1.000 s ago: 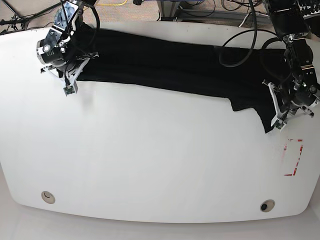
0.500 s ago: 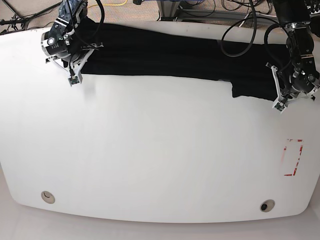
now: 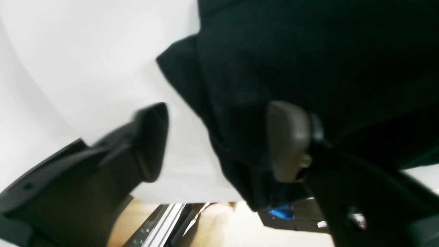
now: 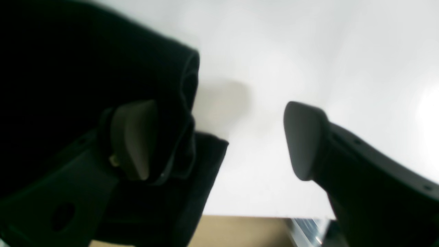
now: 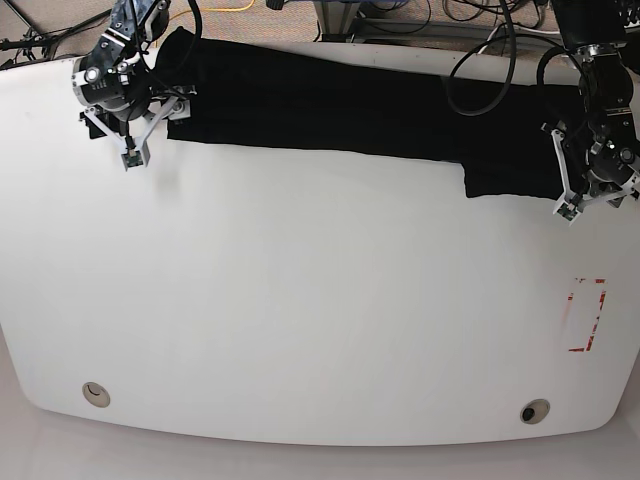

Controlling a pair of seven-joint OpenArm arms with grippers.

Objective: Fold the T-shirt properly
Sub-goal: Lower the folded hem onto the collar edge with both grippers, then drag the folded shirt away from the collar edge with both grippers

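T-shirt [image 5: 330, 115], black, lies as a long folded band along the far edge of the white table [image 5: 320, 310], each end at an open pincer, left [image 3: 219, 140] and right [image 4: 219, 137], neither gripping cloth.

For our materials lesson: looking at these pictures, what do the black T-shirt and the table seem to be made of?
T-shirt: soft, matte black cloth, probably a knit; it drapes, bunches into folds and shows a stitched hem in the right wrist view.
Table: hard, smooth white top, slightly glossy, perhaps laminate or painted board; it shows soft glare and a faint shadow beside the shirt.
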